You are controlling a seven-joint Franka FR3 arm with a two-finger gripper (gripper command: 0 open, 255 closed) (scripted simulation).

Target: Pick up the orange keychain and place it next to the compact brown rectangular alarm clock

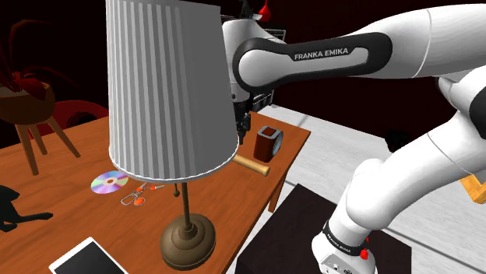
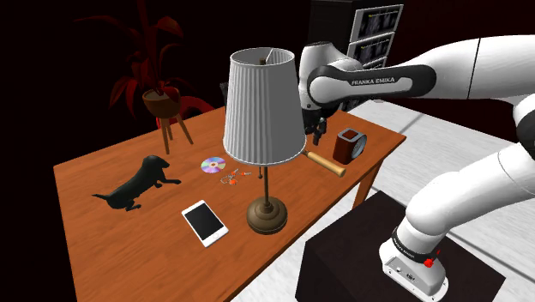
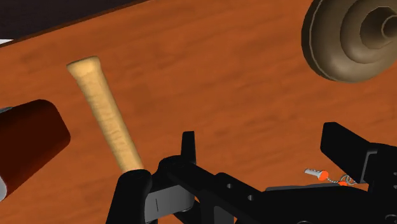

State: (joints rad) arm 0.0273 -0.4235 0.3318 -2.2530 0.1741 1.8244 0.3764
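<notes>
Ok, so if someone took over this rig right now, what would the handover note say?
The gripper has its fingers open and holds nothing. It hangs in the air between the lamp shade and the clock.
The keychain lies flat on the table beside the disc, on the other side of the lamp from the clock.
The clock stands upright near the table corner, with a wooden handle lying beside it.
Done: nothing, as the keychain is not yet grasped.
Left: reach the keychain, grasp it, carry it past the lamp and set it down next to the clock.
</notes>
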